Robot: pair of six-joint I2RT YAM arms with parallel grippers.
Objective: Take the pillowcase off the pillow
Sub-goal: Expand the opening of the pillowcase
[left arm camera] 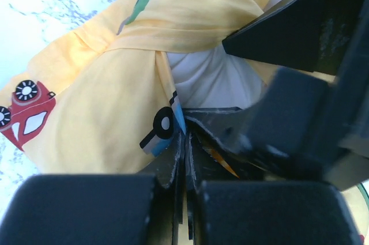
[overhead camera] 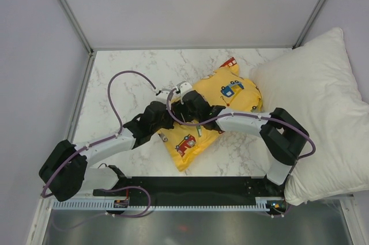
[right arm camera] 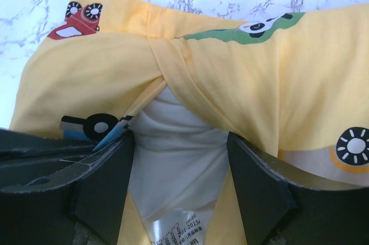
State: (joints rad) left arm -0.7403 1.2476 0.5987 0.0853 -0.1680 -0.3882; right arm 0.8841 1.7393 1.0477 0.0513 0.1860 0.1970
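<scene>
- The pillowcase (overhead camera: 230,92) lies at the centre of the worktop (overhead camera: 132,78) in the top view, its long axis running from lower left to upper right of the frame.
- Both arms meet at its upper-left edge, where the fabric parts and the cream pillow (right arm camera: 173,187) shows through.
- The left gripper (left arm camera: 183,158) is closed, pinching a car-printed hem of the yellow fabric at the bottom centre of the left wrist frame.
- The right gripper (right arm camera: 180,138) is spread wide. The bare end of the pillow and its label (right arm camera: 179,227) sit between the fingers (right arm camera: 259,187); I cannot tell if they press on it.
- The relation that matters, as I judge it: the pillow lies straight ahead of the right gripper, the hem in the left one just beside it, so the two must part along opposite directions.
- The twisted fold (right arm camera: 173,63) across the opening, upper centre of the right wrist frame, may catch.
</scene>
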